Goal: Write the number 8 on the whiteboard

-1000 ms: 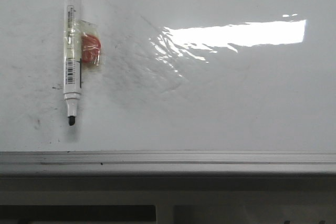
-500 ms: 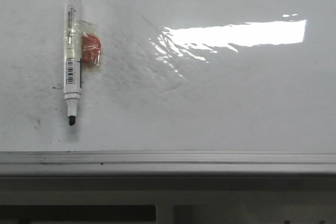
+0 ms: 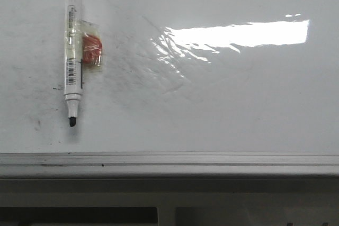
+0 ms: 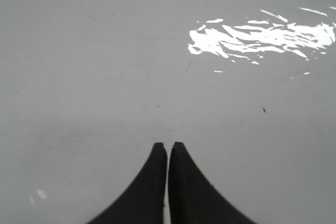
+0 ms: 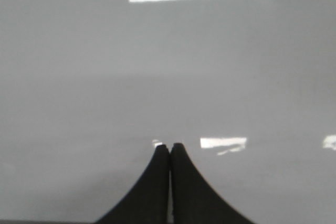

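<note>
Still nothing has moved: the marker (image 3: 73,51) lies uncapped on the whiteboard (image 3: 238,104), left gripper (image 4: 167,148) and right gripper (image 5: 169,148) both closed, empty.

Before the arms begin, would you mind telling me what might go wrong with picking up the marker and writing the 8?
1. The marker lies flat on the glossy whiteboard, so the jaws may push it aside instead of gripping it.
2. A taped red piece sticks out from the barrel and could spoil a grip there.
3. Left gripper and right gripper are both closed; either must open first. Old grey smudges could blur a small 8.
</note>
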{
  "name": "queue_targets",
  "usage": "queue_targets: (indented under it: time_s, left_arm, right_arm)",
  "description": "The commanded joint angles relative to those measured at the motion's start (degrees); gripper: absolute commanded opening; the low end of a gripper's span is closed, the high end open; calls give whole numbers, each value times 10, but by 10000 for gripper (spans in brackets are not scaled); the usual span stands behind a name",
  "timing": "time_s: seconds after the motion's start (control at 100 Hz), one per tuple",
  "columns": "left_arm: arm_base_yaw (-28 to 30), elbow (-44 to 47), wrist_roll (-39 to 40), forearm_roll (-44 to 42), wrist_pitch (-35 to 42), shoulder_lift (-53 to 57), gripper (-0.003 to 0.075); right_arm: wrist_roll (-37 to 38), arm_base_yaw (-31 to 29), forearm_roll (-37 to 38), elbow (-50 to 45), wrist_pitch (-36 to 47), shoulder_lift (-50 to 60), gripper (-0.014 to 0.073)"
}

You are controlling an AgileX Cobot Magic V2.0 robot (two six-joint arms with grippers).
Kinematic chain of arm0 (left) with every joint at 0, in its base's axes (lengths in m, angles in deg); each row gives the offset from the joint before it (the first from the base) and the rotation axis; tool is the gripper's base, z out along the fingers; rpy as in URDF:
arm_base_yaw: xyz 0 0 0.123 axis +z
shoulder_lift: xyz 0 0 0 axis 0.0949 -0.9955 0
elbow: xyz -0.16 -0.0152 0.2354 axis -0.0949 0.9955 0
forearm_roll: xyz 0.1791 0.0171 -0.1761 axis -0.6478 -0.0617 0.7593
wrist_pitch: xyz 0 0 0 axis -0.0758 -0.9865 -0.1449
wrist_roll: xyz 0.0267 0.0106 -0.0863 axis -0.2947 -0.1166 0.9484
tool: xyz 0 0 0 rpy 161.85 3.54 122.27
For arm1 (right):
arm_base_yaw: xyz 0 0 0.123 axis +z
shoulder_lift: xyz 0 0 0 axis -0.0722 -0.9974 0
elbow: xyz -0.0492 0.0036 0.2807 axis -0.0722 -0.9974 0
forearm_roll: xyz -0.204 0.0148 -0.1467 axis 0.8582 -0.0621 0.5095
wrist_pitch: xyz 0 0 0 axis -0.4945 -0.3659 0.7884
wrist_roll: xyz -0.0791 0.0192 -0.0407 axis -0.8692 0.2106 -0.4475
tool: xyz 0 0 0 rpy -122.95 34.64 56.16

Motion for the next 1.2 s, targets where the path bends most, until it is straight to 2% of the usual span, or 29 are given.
queue_targets:
  time_s: [0.0, 0.18, 0.36, 0.6, 0.8, 0.97, 1.02, 1.09, 1.19]
  left_arm:
    - [-4, 22, 2, 5, 51, 16, -20]
    - [-4, 22, 2, 6, 59, 16, -20]
    - [-4, 19, 2, 6, 78, 16, -20]
    - [-4, -40, 6, 13, 17, -32, -21]
    - [-5, -85, 6, 16, 17, -93, -20]
    - [-5, -94, 6, 16, 26, -115, -16]
    - [-5, -94, 6, 16, 30, -119, 8]
    - [-5, -94, 6, 16, 36, -123, 99]
    - [-5, -93, 6, 16, 69, -128, 301]
  right_arm:
    - [-2, -2, 8, -8, 89, 13, -64]
    - [7, -2, 8, -8, 201, 13, -64]
    - [7, -2, 8, -5, 208, 12, -64]
    - [12, -2, 5, 45, 138, -37, -64]
    - [12, -2, -38, 120, 38, -115, -64]
    - [12, -2, -61, 149, 28, -151, -64]
    - [12, -2, -61, 149, 38, -153, -64]
    - [12, -2, -61, 147, 40, -154, -64]
    - [12, -2, -61, 147, 38, -154, -64]
